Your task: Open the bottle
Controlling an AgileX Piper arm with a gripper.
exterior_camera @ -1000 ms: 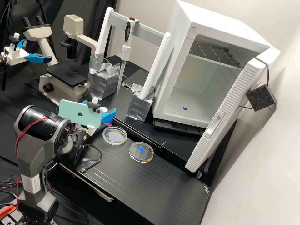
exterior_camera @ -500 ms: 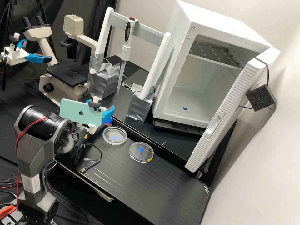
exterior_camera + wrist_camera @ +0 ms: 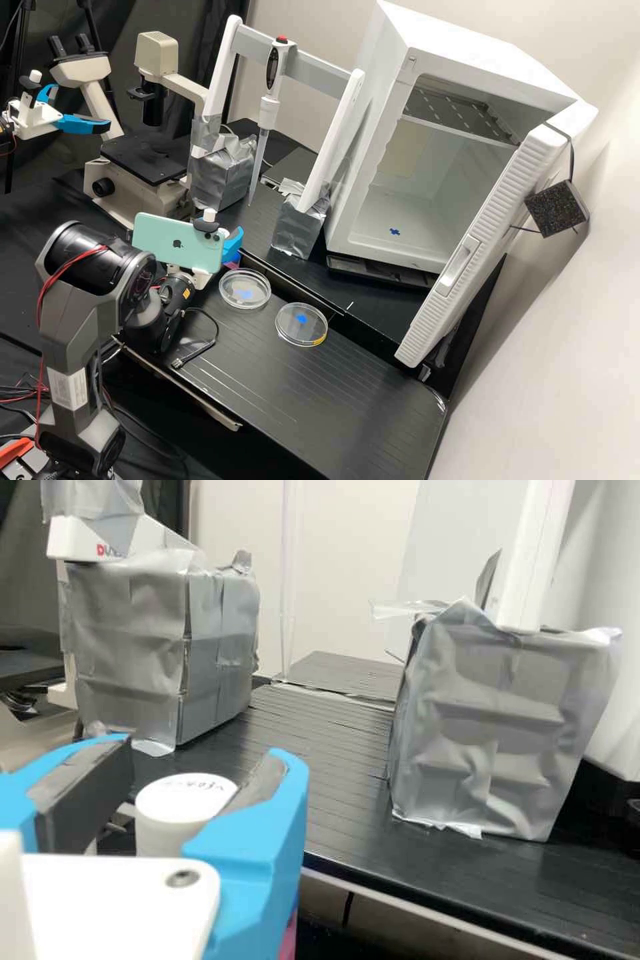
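From where I'm standing, the gripper (image 3: 233,245) is reaching over the worktop's (image 3: 320,387) back-left corner in the high view, beyond the nearer petri dish (image 3: 245,289). In the wrist view its blue fingers (image 3: 270,830) are standing one to either side of the bottle's white cap (image 3: 187,805). The cap is sitting between the two grey-padded fingertips, and I can't tell whether either pad is touching it. Its round, pen-marked top is facing up. A bit of the bottle's pink body (image 3: 289,938) is peeking out beside the blue finger, lower than the cap. In the high view the bottle is mostly hiding behind the phone (image 3: 177,241) and the gripper, near the worktop's back edge.

The other petri dish (image 3: 301,325) is lying farther right along that edge, while a dark cable (image 3: 212,333) is curling near the worktop's left edge. Past the back edge, the pipette (image 3: 268,110) is hanging upright in its stand, and the white incubator (image 3: 393,243) is standing with its door open.
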